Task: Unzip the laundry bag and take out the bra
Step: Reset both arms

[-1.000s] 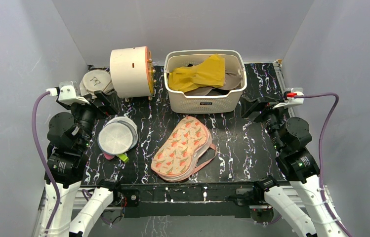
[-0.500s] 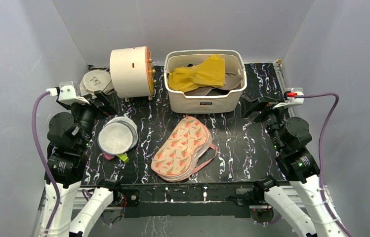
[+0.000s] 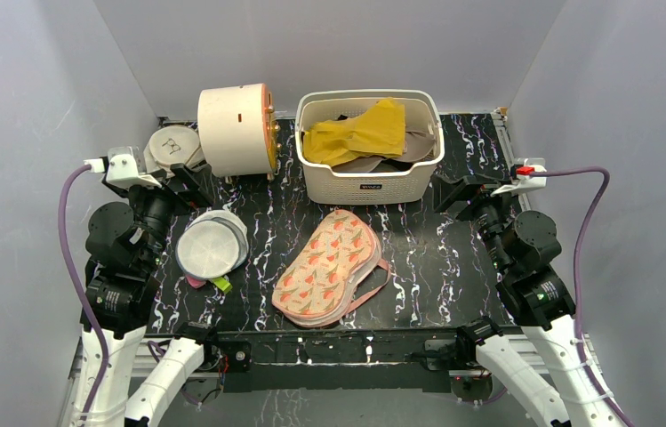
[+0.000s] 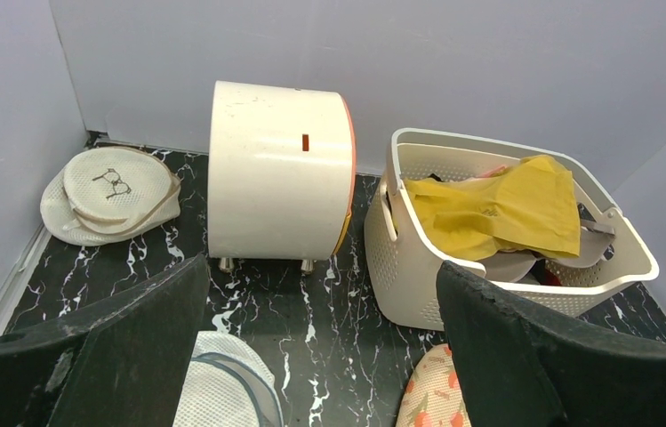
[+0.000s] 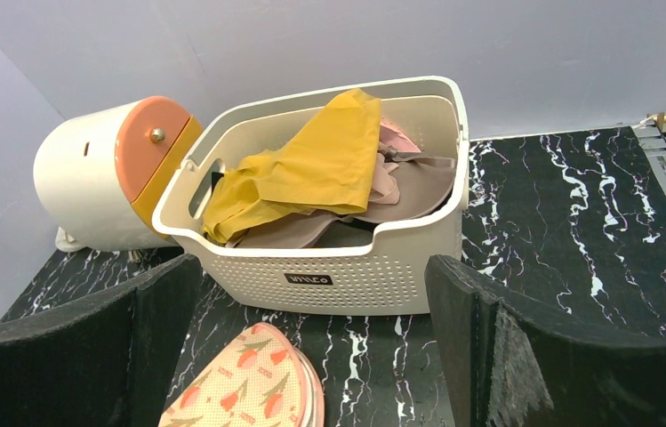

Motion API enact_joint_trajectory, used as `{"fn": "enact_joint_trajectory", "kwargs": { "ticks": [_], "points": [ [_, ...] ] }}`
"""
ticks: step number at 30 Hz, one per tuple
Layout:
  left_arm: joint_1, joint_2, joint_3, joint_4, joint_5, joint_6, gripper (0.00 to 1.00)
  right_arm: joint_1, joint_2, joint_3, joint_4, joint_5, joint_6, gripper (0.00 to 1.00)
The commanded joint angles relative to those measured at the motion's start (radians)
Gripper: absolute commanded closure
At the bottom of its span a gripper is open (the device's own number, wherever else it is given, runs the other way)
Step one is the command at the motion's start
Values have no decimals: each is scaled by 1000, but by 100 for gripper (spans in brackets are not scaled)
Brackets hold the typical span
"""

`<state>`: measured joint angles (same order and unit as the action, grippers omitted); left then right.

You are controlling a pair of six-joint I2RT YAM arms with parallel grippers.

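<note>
The laundry bag lies flat and closed in the middle of the black marbled table, cream with orange-and-green flowers, pink trim and a pink strap at its right. Its tip shows in the left wrist view and in the right wrist view. The bra is hidden. My left gripper is open and empty, raised at the left, well away from the bag. My right gripper is open and empty, raised at the right beside the basket. Both wrist views show jaws wide apart with nothing between them.
A white basket with a yellow cloth stands at the back centre. A cream drum with an orange lid lies left of it. A round white mesh disc lies at the left, another in the back left corner.
</note>
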<state>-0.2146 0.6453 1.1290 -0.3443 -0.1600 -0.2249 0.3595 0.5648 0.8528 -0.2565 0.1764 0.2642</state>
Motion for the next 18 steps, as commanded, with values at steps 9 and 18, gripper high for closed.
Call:
{"fn": "enact_joint_trajectory", "kwargs": {
  "ticks": [9,18],
  "points": [
    [3,13,-16,-10,14,-1,2,-1,50,60,-26,89,49,2],
    [3,27,-12,-29,12,-1,2,-1,80,86,-61,73,50,2]
  ]
}}
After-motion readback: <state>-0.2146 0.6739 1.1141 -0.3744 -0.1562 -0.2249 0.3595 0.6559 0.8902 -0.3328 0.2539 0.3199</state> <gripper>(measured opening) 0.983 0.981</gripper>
